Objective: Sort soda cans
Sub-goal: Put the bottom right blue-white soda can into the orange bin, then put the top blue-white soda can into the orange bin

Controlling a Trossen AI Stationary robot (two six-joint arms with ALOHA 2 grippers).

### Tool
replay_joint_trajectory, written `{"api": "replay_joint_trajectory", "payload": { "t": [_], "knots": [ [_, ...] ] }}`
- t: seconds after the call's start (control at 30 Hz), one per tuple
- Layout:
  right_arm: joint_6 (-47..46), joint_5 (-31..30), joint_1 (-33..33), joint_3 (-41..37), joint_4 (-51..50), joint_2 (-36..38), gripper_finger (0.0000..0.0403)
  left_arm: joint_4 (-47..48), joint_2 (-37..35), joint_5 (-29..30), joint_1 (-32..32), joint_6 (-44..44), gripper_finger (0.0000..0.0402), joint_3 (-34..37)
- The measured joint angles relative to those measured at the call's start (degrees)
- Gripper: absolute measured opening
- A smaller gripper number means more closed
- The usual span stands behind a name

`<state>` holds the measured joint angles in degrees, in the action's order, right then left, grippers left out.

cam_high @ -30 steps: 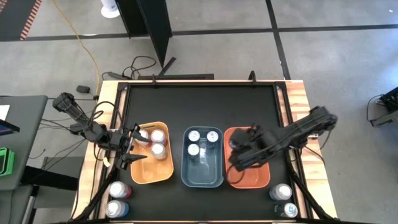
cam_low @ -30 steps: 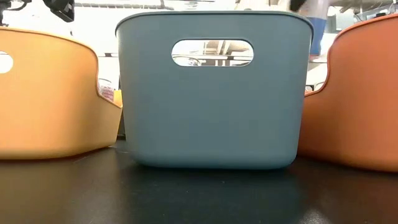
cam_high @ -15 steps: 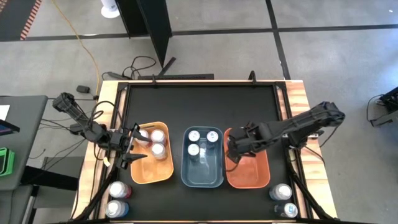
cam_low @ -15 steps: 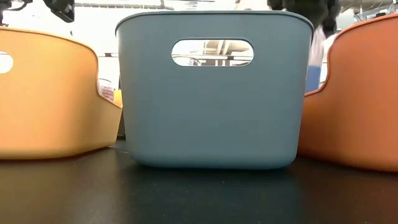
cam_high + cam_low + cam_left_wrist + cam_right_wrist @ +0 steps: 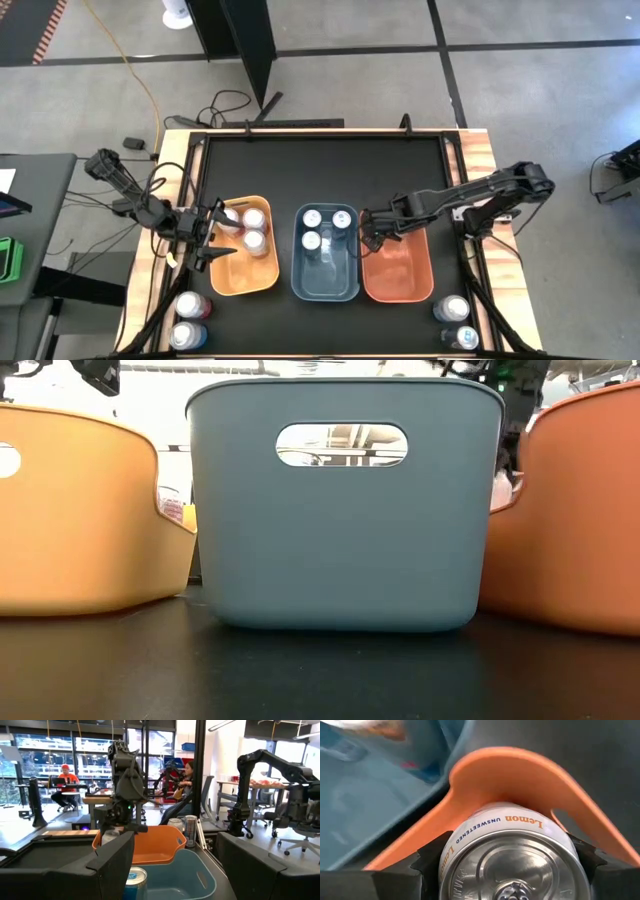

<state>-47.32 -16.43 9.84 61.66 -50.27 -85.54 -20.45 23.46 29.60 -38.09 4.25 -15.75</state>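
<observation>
Here the right arm's fingers (image 5: 427,862) clamp a lemon can (image 5: 507,852).

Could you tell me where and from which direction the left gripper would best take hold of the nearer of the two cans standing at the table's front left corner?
That can stands upright, silver top up, at the table's front left edge, close beside its neighbour. I would come straight down from above and close on the round side wall just under the rim, fingers on the two sides away from the neighbour. The left gripper is beside the orange bin.
</observation>
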Motion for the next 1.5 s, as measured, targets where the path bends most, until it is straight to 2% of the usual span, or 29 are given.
{"api": "replay_joint_trajectory", "payload": {
  "t": [0.4,0.5,0.57,0.8,1.03,1.5],
  "knots": [
    [0.14,0.09,-0.73,-2.16,3.28,-0.06,0.0291,0.00,0.00,-0.02,0.00,0.02,0.0277,0.00],
    [0.69,0.06,-0.51,-2.16,3.65,-0.07,0.0354,0.00,0.00,-0.02,0.00,0.02,0.0277,0.00],
    [0.86,0.04,-0.57,-2.05,3.86,-0.02,0.0381,0.02,-0.01,-0.02,0.00,0.03,0.0277,0.00],
    [2.85,0.00,-0.58,-2.05,4.77,-0.02,0.0338,0.04,0.00,-0.02,0.00,0.04,0.0277,0.00],
    [3.36,0.00,-0.10,-1.61,3.27,0.15,0.0356,0.04,0.00,-0.02,0.00,-0.02,0.0277,0.00],
    [7.50,-5.55,1.40,10.49,-6.30,0.20,0.0361,-0.67,0.02,0.79,0.04,2.41,0.0277,-0.56]
  ]
}}
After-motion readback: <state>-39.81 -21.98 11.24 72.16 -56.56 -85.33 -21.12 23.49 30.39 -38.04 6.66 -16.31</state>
